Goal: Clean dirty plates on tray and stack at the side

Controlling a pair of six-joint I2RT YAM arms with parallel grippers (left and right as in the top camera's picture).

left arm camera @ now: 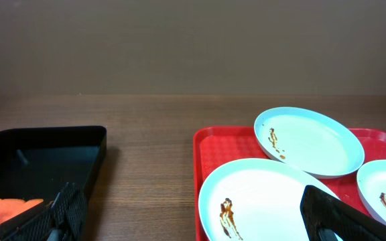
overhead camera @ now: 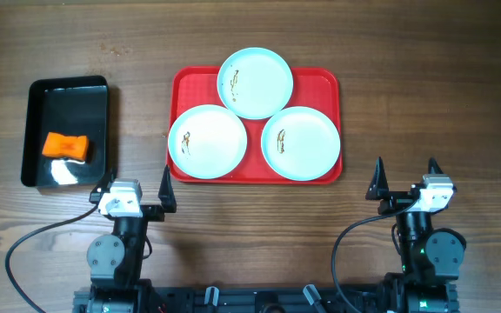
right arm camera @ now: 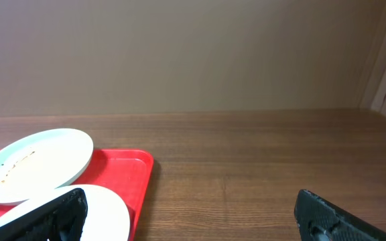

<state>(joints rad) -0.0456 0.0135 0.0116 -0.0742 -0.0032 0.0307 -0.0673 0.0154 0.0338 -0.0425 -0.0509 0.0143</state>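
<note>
Three round pale mint-white plates, all smeared brown, sit on the big red rectangular plastic tray on the wooden desk. Left end effector and right end effector both spread wide, empty.

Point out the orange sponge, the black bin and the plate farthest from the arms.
orange sponge (overhead camera: 66,146): overhead view, middle of its top face.
black bin (overhead camera: 70,109): overhead view, bare floor beyond the sponge.
farthest plate (overhead camera: 255,83): overhead view, centre of the plate.
</note>
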